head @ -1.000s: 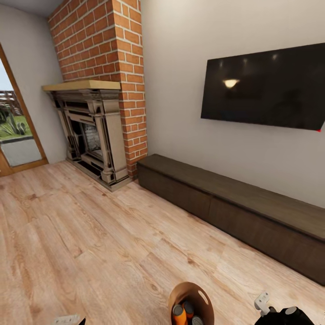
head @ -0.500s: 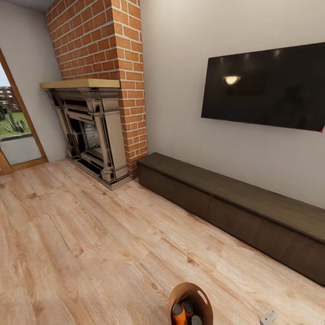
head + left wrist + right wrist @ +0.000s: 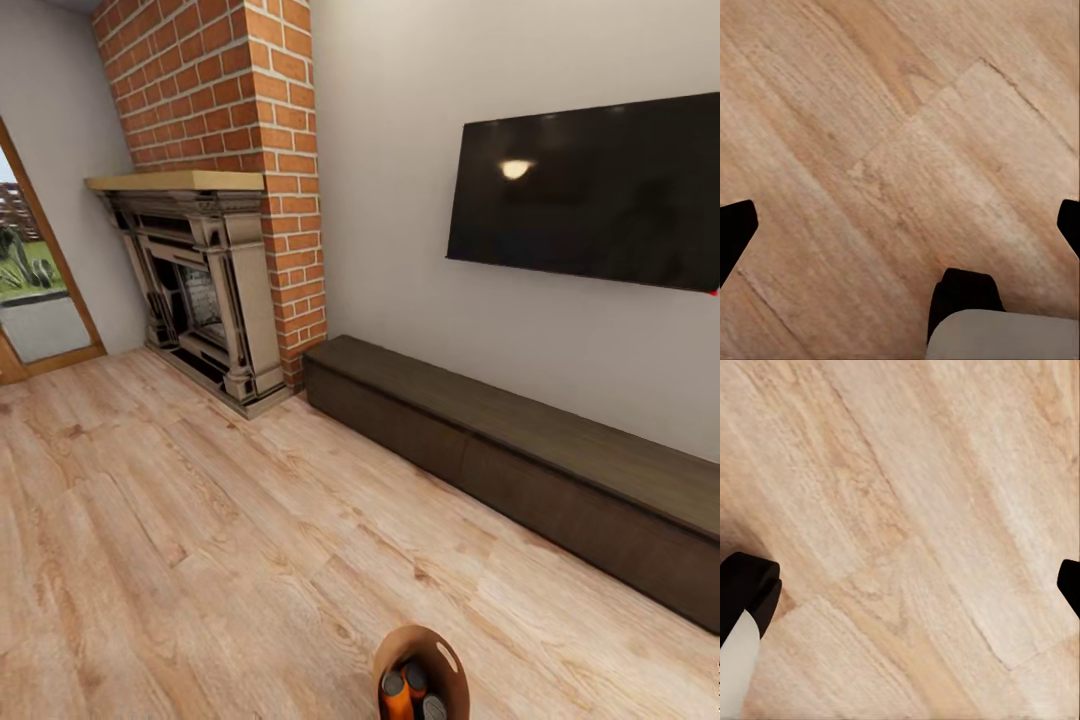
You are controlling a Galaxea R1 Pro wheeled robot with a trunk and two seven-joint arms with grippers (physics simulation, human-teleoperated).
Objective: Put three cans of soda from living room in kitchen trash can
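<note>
Ahead, the living room's light wood plank floor [image 3: 200, 540] runs to a brick fireplace [image 3: 215, 200], a black wall TV [image 3: 590, 190] and a long dark low cabinet [image 3: 520, 470]. Nearest the head camera, the tash can [image 3: 425, 655] holds the orange soda cans [image 3: 397, 697]. Both the left gripper [image 3: 900, 229] and right gripper [image 3: 907, 585] hang over bare floor, jaws spread wide, holding nothing.

Living room wall and floor
Brick fireplace [image 3: 215, 250] upper left, black TV [image 3: 590, 190] upper right, dark low cabinet [image 3: 520, 460] below, wood plank floor [image 3: 180, 560].
</note>
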